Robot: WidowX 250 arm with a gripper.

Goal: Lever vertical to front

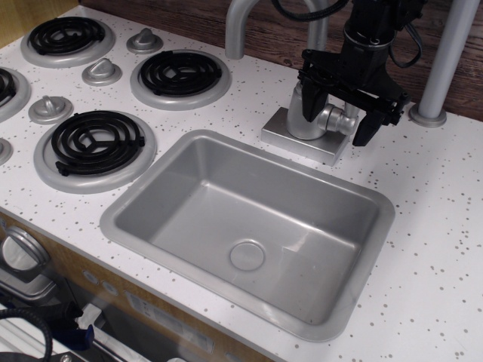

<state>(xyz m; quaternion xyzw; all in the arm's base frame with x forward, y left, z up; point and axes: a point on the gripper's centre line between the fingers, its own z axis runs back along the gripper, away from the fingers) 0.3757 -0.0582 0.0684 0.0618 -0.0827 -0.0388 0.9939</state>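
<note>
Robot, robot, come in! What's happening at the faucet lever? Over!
Gripper open, fingers straddling the lever's pivot. Lever between the fingers, not gripped. Nothing in the way.

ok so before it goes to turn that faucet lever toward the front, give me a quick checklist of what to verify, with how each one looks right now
1. Hand is at the faucet body: ok, its black fingers straddle the pivot area.
2. Lever is in view: partly, only the round silver stub shows between the fingers; the rod's direction cannot be told.
3. Firm grip on the lever: no, the fingers are open.
4. Hand open or shut: open, fingers stand well apart.
5. Sink in front holds nothing in the way: ok.
6. Curved spout is apart from the hand: ok, it rises to the left.
</note>
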